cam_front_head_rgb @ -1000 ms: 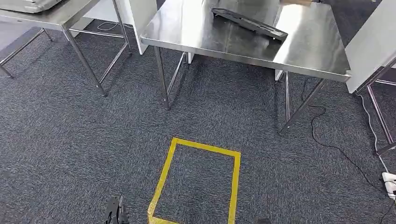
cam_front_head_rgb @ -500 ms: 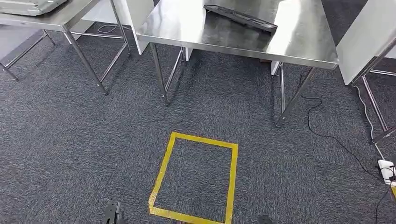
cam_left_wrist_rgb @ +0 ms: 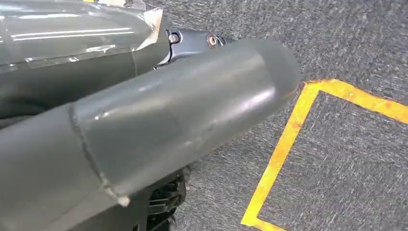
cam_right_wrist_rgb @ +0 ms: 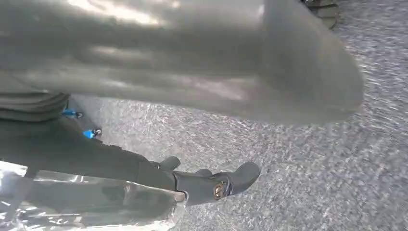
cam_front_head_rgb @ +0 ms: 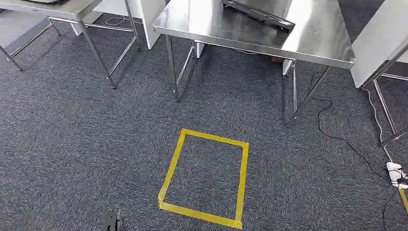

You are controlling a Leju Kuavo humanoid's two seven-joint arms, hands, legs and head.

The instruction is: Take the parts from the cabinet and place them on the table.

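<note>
Left hand [cam_left_wrist_rgb: 144, 120]: hangs low over the grey carpet beside the yellow tape; thick grey thumb stretched out, a dark finger straight behind it; nothing held, fingers apart; its dark tip also pokes in at the lower edge of the head view
Right hand [cam_right_wrist_rgb: 202, 96]: hangs over the carpet; big grey thumb extended, dark fingers [cam_right_wrist_rgb: 231, 183] straight and parted from it; holds nothing
Part [cam_front_head_rgb: 257, 13]: long flat black piece lying at a slant on the steel table, towards its far side, partly cut off by the picture's edge
Steel table [cam_front_head_rgb: 231, 36]: shiny top, thin metal legs, standing on the carpet ahead of the robot
Tape square [cam_front_head_rgb: 207, 180]: yellow outline on the floor, between the robot and the table, well apart from the table legs
Second table [cam_front_head_rgb: 72, 9]: steel, to the left of the first one
Cable [cam_front_head_rgb: 346, 144]: black, trailing across the carpet on the right to a white power strip [cam_front_head_rgb: 395, 174]
White panels [cam_front_head_rgb: 377, 43]: upright, right of the table
</note>
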